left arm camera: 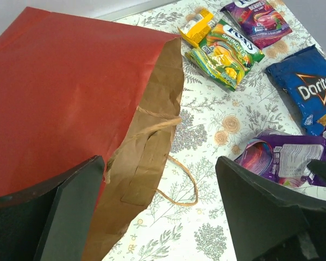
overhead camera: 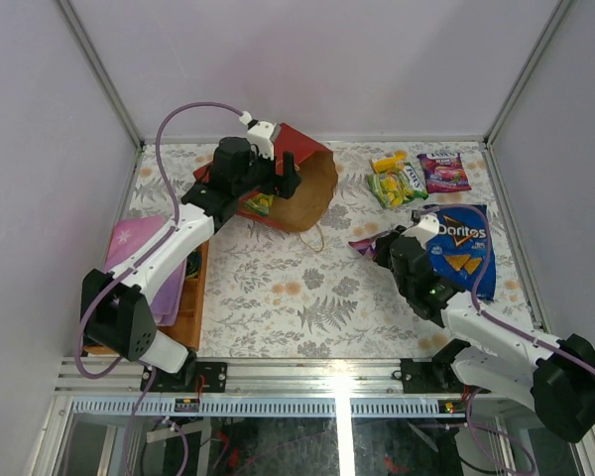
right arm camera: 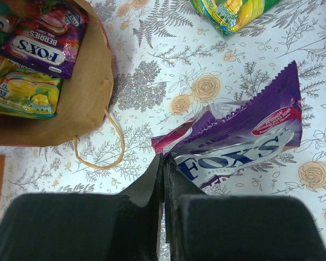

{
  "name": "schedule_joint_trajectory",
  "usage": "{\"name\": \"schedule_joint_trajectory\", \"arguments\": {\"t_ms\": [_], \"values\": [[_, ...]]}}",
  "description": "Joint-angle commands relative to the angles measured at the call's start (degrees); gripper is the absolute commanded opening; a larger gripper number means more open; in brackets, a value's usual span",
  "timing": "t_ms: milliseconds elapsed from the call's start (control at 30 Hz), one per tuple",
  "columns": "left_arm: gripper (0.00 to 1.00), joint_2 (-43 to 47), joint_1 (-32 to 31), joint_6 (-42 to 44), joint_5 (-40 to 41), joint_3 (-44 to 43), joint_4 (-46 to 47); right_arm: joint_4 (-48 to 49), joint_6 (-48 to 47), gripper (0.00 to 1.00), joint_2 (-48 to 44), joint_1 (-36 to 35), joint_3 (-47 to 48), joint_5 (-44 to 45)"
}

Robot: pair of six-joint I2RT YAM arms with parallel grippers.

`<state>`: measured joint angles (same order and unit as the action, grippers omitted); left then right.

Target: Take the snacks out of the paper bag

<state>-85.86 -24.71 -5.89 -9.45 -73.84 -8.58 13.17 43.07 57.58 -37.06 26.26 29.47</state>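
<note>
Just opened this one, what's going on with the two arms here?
The arms are emptying a red paper bag that lies on its side. The left claw hangs open above the bag, holding nothing. The right claw is shut on a corner of a purple Fox's packet, clear of the bag. A Doritos bag is already out; a berries packet and a green-yellow packet lie inside.
</note>
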Motion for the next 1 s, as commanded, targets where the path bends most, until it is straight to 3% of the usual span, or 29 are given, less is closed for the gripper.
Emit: {"name": "schedule_joint_trajectory", "arguments": {"t_ms": [0, 100, 367, 533, 633, 767, 967], "values": [[0.84, -0.3, -0.1, 3.2, 1.5, -0.3, 5.7, 3.6, -2.8, 0.0, 0.0, 0.2, 1.2, 1.8], [0.79, -3.2, -0.1, 4.3, 3.9, -1.5, 6.0, 4.4, -3.6, 0.0, 1.1, 0.3, 1.8, 1.1], [0.38, -5.9, -0.1, 4.8, 4.8, -3.3, 7.3, 4.3, -4.0, 0.0, 2.1, 0.6, 2.0, -0.4], [0.19, -5.2, -0.1, 3.8, 3.2, -3.9, 8.4, 4.6, -4.1, 0.0, 3.1, 0.8, 2.0, -0.3], [0.13, -4.9, 0.0, 3.1, 2.3, -4.8, 8.3, 4.5, -4.0, 0.0, 4.3, 1.4, 2.1, 0.7], [0.0, -4.4, 0.0, 1.3, 1.3, -4.4, 9.0, 1.4, -3.8, 0.0, 7.6, 6.5, 4.7, -5.4], [0.0, -4.0, -0.1, -1.7, -0.8, -1.3, 10.5, -3.2, -0.2, 0.0, 10.6, 12.4, 5.4, -5.1]]}}
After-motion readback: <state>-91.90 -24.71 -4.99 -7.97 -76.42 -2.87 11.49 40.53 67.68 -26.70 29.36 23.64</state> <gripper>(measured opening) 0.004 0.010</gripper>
